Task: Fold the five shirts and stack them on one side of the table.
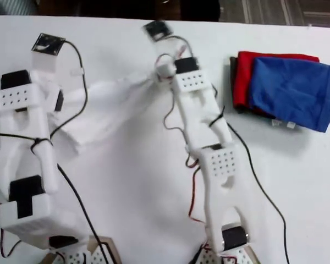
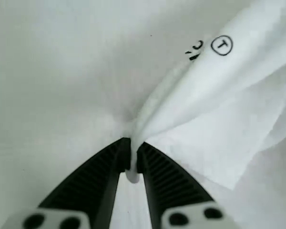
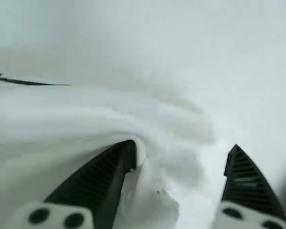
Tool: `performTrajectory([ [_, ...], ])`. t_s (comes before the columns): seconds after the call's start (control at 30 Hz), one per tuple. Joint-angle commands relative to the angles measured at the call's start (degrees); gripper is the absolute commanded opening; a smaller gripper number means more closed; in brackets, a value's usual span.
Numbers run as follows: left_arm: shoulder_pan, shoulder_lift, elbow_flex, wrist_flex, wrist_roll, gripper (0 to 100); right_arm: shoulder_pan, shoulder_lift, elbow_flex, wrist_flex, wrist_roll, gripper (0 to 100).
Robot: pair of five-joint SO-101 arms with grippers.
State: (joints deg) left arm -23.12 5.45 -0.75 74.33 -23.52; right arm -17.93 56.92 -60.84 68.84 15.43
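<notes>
A white shirt lies bunched on the white table, stretched between the two arms. My left gripper is shut on a pinched fold of the shirt; in the high view it sits at the shirt's left end. My right gripper stands open over the shirt's far right end, with rumpled white cloth against one finger and the other finger apart from it. A stack of folded shirts rests at the right, blue on top, red under it, and a dark one at the bottom.
Cables trail from both arms over the table. The table's far edge runs behind the arms. Bare tabletop lies in front of the stack.
</notes>
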Motion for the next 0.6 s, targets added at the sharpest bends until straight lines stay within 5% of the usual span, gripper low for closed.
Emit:
performTrajectory([
  [0.0,0.2,-0.7,-2.4,0.4,0.4,3,2.5,2.5,-8.7,2.0,-0.6,29.8],
  [0.23,0.4,-0.7,-2.7,0.4,0.4,3,0.0,3.7,-17.9,21.2,-0.4,28.5],
  [0.4,0.4,-0.7,-2.7,0.4,0.4,3,-0.6,3.8,-18.5,26.5,-0.4,0.5],
  [0.57,0.0,-0.7,-2.7,0.4,0.4,3,-0.6,3.3,-18.5,32.2,-0.4,16.7],
])
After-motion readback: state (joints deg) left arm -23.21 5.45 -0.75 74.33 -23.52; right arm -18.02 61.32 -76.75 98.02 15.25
